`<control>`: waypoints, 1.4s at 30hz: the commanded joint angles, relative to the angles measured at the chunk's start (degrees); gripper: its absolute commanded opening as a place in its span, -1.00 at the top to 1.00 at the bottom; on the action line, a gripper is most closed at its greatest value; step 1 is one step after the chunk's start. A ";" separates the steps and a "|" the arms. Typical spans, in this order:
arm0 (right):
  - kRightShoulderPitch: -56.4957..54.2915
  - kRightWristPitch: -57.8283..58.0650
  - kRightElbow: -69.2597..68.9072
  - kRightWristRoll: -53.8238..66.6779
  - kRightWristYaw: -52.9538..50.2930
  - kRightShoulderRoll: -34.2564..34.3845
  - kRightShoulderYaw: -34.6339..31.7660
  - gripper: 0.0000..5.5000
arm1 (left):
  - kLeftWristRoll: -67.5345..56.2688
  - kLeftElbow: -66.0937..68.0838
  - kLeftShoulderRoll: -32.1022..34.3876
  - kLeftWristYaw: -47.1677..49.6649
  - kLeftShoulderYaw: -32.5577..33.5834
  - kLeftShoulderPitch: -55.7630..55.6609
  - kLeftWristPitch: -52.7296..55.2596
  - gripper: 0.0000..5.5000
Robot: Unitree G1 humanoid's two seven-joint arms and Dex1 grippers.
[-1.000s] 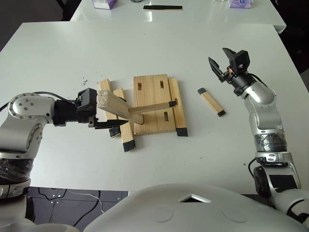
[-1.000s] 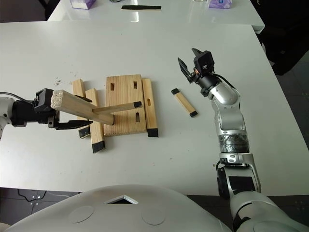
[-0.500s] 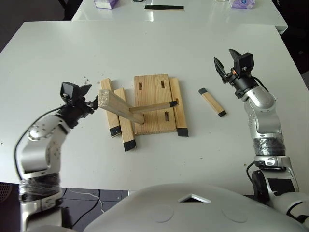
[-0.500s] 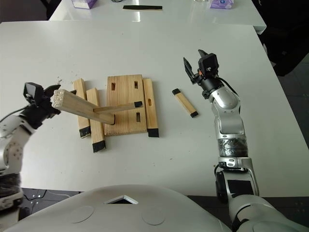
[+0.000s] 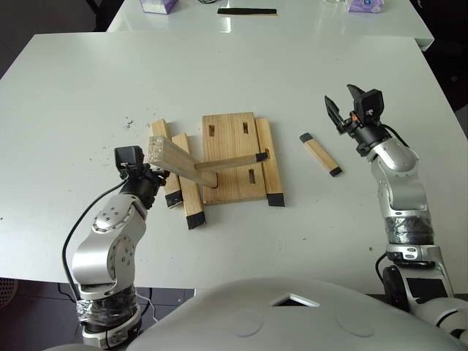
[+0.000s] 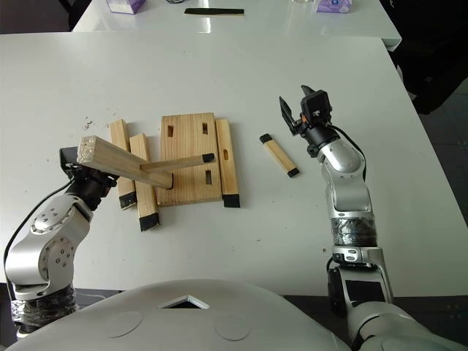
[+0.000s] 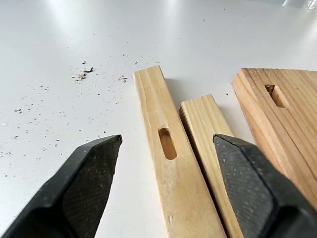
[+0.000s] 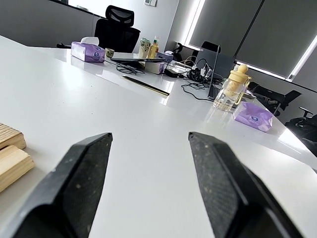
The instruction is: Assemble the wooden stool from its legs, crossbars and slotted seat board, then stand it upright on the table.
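The slotted seat board lies flat mid-table. A thick leg slants up from its left edge, raised end in the air, and a thin crossbar runs from it across the board. Two black-tipped legs lie left of the board, and a third leg lies along its right edge. A short piece lies further right. My left gripper is open, low over the slotted leg, under the raised leg. My right gripper hangs open above the table, right of the short piece.
Wood crumbs dot the table left of the legs. A second table behind holds a black strip and purple tissue boxes. Bare tabletop stretches beyond the board.
My left arm has swung in from the left, elbow tucked close, with the gripper now under the raised leg. The leg and crossbar stayed put. My right gripper has drifted slightly nearer and lower.
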 commanded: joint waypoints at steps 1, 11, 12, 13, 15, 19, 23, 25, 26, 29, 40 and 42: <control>1.40 0.66 -1.29 -0.38 -0.55 0.42 0.11 -0.03 | 0.29 -1.13 -0.73 0.65 -0.84 1.55 3.34 -0.25; 2.89 0.65 -1.96 -0.60 -1.90 1.04 0.08 -0.03 | 2.45 -0.52 -0.28 1.65 -0.74 1.31 7.53 -0.25; 2.94 0.64 -1.95 -0.62 -1.96 1.10 0.10 -0.03 | 2.52 -0.43 -0.22 1.51 -0.72 1.31 7.95 -0.25; 2.93 0.61 -1.85 -0.62 -2.01 1.13 0.03 -0.03 | 2.56 -0.46 -0.16 1.33 -0.73 1.35 8.30 -0.25; 2.90 0.64 -1.82 -0.69 -2.15 1.23 -0.05 -0.03 | 2.98 -0.46 0.55 0.93 -0.91 1.38 8.89 -0.25; 3.08 0.74 -2.13 -0.80 -2.46 1.47 -0.17 -0.03 | 3.90 -0.69 1.43 1.31 0.13 0.34 10.29 -0.25; 3.29 0.74 -2.22 -1.03 -2.85 1.98 0.14 -0.03 | 4.58 -1.80 3.32 0.71 -0.18 -0.09 12.11 -0.25; 3.54 0.78 -2.41 -1.15 -3.04 2.27 0.33 -0.03 | 4.61 -2.71 4.13 0.67 -0.28 0.11 14.15 -0.25; 3.62 0.79 -2.45 -1.19 -3.10 2.37 0.41 -0.03 | 4.52 -3.34 4.11 0.60 -0.30 0.29 15.30 -0.25; 3.99 0.80 -2.71 -1.32 -3.32 2.64 0.61 -0.03 | 3.45 -4.87 1.80 0.86 0.61 0.72 19.85 -0.25; 3.42 0.02 -1.62 -2.11 -4.48 4.12 0.99 -0.03 | 0.57 2.81 -1.84 -3.29 7.55 -2.57 24.14 -0.25; 3.35 -0.24 -1.34 -2.43 -4.49 4.41 1.18 -0.03 | 0.95 3.91 -1.75 -3.69 6.96 -2.63 23.42 -0.25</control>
